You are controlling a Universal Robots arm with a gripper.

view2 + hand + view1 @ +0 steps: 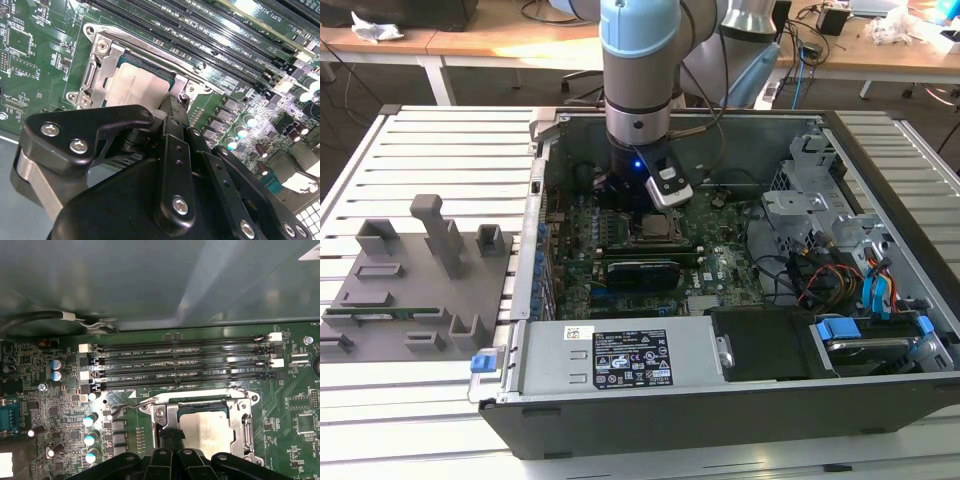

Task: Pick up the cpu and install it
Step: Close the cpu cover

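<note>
Most looks done, I judge: cpu point(207, 429) lies flat in the motherboard socket point(246, 415); claw point(170, 434), pinched narrow and holding nothing, sits at the socket's edge; latching unclear.

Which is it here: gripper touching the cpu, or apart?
Cannot tell. In the second wrist view the gripper overlaps the edge of the cpu, but its own body covers where they would meet.
</note>
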